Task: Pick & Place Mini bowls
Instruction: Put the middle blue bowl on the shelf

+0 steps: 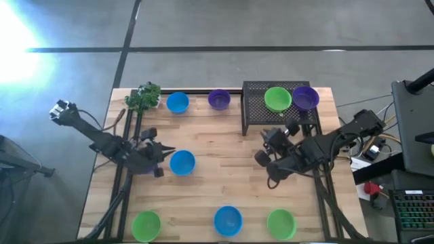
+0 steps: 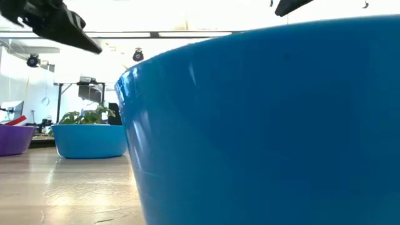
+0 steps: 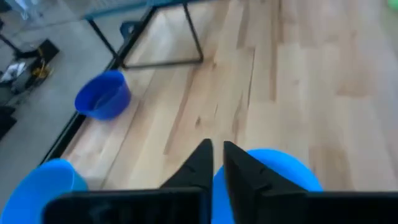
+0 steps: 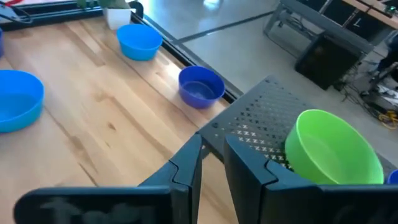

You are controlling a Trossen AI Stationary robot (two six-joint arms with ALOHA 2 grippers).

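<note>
Several mini bowls stand on the wooden table. A blue one [image 1: 178, 102] and a purple one [image 1: 219, 99] are at the far edge. A blue one [image 1: 182, 163] is left of the middle. A green [image 1: 146, 225], a blue [image 1: 228, 220] and a green one [image 1: 281, 222] are along the near edge. A green bowl [image 1: 277, 99] and a purple bowl [image 1: 305, 97] sit on a black mesh rack [image 1: 254, 115]. My left gripper [image 1: 166, 151] is shut and empty, its tips over the left rim of the middle blue bowl [image 3: 273, 171]. My right gripper [image 1: 266, 146] is slightly open and empty beside the rack's near-left corner [image 4: 249, 118].
A small green plant [image 1: 144, 97] stands at the far left corner. The near blue bowl [image 2: 269, 125] fills most of the low view. Bare wood lies in the table's middle [image 1: 224, 152]. The rack takes up the far right corner.
</note>
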